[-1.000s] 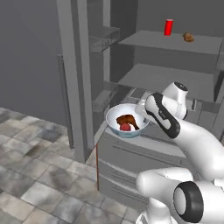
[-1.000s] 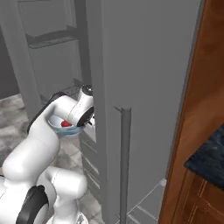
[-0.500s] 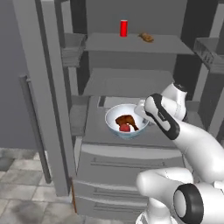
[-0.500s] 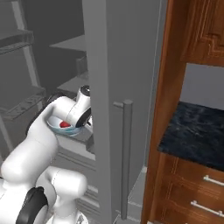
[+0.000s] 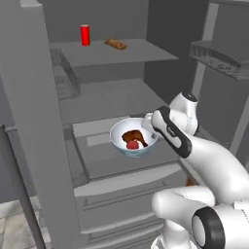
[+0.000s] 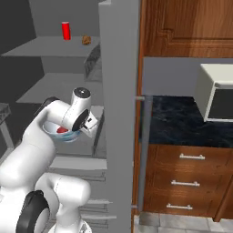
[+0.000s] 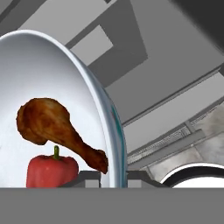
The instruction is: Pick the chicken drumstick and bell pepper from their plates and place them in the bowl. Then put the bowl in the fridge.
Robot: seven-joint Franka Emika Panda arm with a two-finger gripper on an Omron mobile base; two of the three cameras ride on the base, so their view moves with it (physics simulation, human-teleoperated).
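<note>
The base has swung round since a second ago, so the open fridge (image 5: 29,121) now faces the cameras squarely instead of standing off to one side; the bowl keeps the same place against the arm. The hand (image 7: 114,177) is closed on the rim of the bowl (image 5: 132,138), its two tips pinching the wall from inside and outside at the side nearest the arm. The bowl hangs level in front of the fridge's middle shelf, above the grey drawers (image 5: 121,194). Inside it lie the chicken drumstick (image 7: 54,129) and the bell pepper (image 7: 52,171), touching, the pepper's green stem against the drumstick's underside. On the top shelf stand a red bottle (image 5: 85,35) and, just beside it, a tan bread-like item (image 5: 115,44).
</note>
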